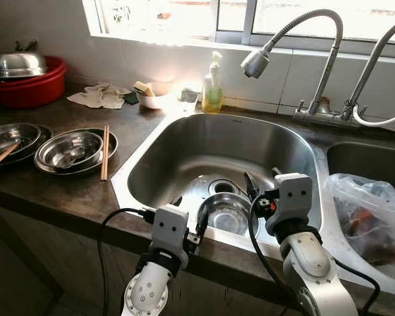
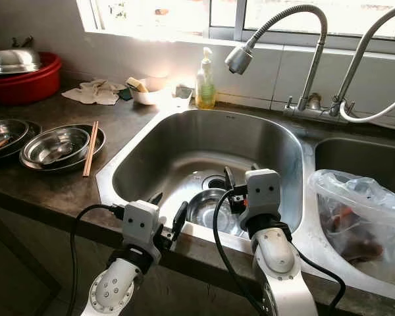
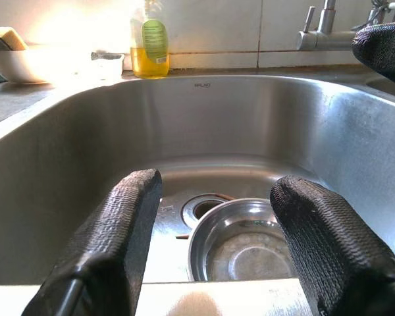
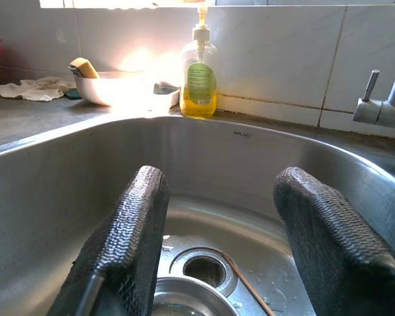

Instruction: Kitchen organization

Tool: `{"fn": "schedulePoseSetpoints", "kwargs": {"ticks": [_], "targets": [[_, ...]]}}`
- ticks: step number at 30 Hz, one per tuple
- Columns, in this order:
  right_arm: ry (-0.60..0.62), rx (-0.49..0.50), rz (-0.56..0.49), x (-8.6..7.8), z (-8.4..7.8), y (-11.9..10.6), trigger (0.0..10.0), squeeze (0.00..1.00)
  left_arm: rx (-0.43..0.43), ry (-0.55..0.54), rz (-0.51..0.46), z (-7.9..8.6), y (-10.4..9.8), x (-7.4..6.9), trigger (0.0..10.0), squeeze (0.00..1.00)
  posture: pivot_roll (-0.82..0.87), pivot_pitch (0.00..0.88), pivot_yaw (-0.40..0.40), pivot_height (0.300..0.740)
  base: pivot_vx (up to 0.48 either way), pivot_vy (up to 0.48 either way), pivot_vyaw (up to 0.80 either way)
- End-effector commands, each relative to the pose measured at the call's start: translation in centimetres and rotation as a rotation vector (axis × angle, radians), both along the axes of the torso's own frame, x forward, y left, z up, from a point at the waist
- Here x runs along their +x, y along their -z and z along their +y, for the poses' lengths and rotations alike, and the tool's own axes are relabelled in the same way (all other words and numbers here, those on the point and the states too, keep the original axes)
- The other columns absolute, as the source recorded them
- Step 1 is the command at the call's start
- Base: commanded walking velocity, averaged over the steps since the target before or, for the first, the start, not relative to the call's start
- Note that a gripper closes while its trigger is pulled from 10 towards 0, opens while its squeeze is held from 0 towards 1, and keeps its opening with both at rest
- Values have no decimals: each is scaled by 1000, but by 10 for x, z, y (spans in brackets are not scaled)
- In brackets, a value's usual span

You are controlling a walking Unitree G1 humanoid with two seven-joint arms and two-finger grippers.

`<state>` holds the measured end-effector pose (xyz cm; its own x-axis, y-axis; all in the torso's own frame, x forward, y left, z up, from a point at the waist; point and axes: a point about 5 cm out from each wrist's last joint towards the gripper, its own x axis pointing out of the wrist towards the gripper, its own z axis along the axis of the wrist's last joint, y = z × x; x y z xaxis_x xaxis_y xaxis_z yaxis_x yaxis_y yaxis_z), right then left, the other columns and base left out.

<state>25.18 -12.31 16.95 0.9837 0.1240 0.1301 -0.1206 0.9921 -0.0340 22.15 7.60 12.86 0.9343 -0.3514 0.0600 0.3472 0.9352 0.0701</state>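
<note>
Over the steel sink (image 1: 184, 141), both arms reach in. Right gripper (image 1: 260, 184) and left gripper (image 1: 189, 215) hover with fingers apart, empty, above the small steel bowl (image 1: 227, 214) lying beside the drain. The bowl is being left in the sink; next comes backing away from it.

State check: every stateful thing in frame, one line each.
Left pincer: open, empty, at sink's front edge.
Right pincer: open, empty, over basin.
Small steel bowl: upright in steel sink, by drain.
Grey spray faucet: off.
Wooden chopsticks: across stacked steel bowls.
</note>
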Motion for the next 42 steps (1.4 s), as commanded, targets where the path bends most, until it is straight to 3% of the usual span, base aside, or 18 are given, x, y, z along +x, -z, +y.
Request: {"fn": "schedulePoseSetpoints", "kwargs": {"ticks": [1, 42], "targets": [[11, 3, -9, 1, 0, -4, 10000, 0, 18, 10, 43, -1, 9, 0, 10000, 0, 100, 0, -37, 740, 0, 0, 0], [4, -2, 11, 0, 1, 0, 10000, 0, 22, 10, 33, 0, 8, -3, 10000, 0, 106, 0, -39, 740, -278, 0, 0]]}}
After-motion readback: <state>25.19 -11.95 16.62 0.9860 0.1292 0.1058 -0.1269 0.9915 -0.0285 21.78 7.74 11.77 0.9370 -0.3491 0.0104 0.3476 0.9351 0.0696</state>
